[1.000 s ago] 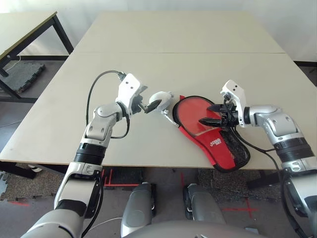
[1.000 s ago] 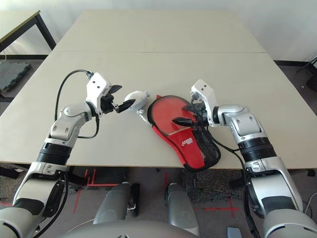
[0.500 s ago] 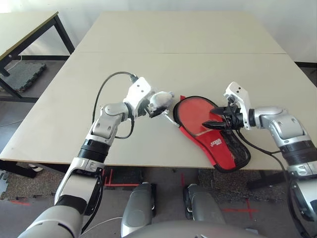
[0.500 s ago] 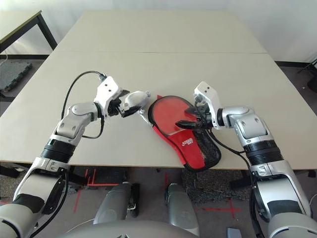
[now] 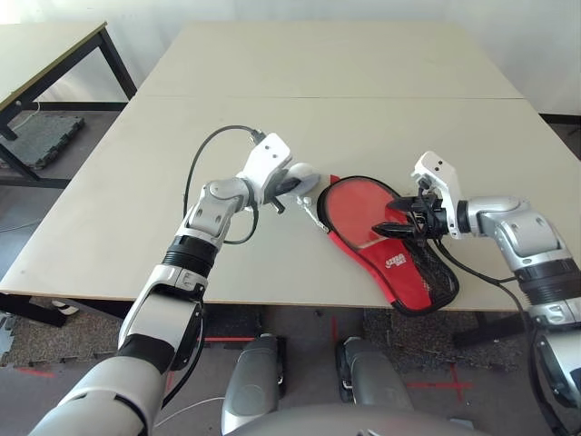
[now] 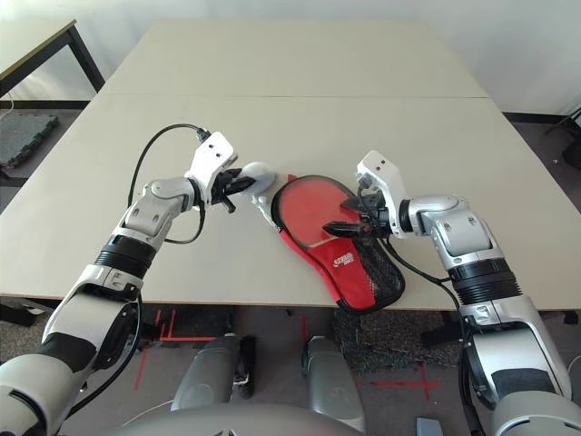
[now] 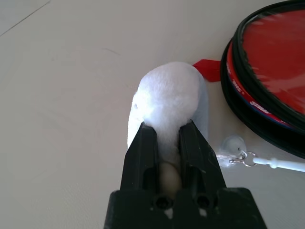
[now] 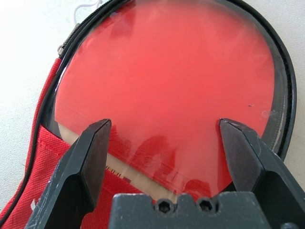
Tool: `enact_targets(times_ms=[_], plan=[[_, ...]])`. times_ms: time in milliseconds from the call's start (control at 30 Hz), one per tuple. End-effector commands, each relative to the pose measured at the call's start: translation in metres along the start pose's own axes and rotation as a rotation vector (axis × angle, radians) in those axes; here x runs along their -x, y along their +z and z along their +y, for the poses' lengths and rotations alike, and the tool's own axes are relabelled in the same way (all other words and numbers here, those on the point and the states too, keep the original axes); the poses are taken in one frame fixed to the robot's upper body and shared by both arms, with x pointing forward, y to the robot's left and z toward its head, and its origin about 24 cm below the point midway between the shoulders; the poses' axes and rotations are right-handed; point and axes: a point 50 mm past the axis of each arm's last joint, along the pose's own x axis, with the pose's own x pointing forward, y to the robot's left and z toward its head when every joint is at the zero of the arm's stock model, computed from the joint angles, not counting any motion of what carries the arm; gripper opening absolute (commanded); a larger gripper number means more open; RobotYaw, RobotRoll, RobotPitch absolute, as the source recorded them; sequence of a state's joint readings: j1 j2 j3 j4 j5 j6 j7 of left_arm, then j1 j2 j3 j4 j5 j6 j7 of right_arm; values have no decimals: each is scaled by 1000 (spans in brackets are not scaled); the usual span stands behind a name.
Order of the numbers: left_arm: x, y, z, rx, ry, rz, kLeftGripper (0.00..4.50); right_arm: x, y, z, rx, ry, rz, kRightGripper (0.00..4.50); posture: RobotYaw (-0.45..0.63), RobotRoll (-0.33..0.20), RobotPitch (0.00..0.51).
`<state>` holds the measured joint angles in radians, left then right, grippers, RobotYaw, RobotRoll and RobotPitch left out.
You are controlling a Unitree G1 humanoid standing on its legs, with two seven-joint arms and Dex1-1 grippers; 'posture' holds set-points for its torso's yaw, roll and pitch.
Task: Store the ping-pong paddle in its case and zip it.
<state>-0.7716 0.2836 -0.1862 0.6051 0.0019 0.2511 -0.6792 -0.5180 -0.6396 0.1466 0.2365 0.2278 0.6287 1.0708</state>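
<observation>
The ping-pong paddle [image 5: 357,209] lies on the table with its round red face up, inside the open case [image 5: 416,280]. The case's black zip edging rings the blade, and its red flap with mesh panel covers the handle end toward the table's front edge. My right gripper [image 5: 388,218] hovers open just over the red face [image 8: 171,86], one finger on each side. To the left of the case, my left gripper [image 5: 289,187] is shut on a small whitish pouch [image 7: 171,90].
A thin white cord with a clear bead [image 7: 237,145] runs from the pouch toward the case. The case's tail hangs over the front edge of the beige table [image 5: 345,91]. Another table [image 5: 45,45] stands far left.
My left arm has reached right to the whitish pouch and its fingers have shut on it. The right gripper stays open over the paddle, barely moved.
</observation>
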Motion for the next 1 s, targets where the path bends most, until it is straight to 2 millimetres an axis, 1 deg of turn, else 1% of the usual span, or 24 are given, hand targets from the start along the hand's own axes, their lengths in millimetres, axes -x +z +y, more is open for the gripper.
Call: enact_targets(times_ms=[33, 200, 300, 633, 733, 800, 1000], plan=[[-5, 3, 3, -42, 24, 14, 332, -7, -16, 3, -43, 16, 55, 4500, 73, 0, 101], [-12, 11, 5, -76, 47, -1, 332, -8, -19, 6, -49, 19, 61, 4500, 62, 0, 108], [-19, 18, 4, -103, 57, -12, 332, -9, -23, 9, -57, 21, 67, 4500, 56, 0, 112], [-45, 54, 0, -151, 91, -74, 332, -10, -29, 16, -79, 24, 68, 4500, 29, 0, 122], [-52, 65, -5, -193, 99, -78, 332, -12, -32, 18, -81, 22, 74, 4500, 12, 0, 124], [-55, 68, -7, -215, 102, -74, 332, -13, -33, 20, -79, 23, 77, 4500, 2, 0, 128], [-65, 76, -23, -333, 67, -60, 332, -16, -35, 26, -89, 29, 72, 4500, -14, 0, 140]])
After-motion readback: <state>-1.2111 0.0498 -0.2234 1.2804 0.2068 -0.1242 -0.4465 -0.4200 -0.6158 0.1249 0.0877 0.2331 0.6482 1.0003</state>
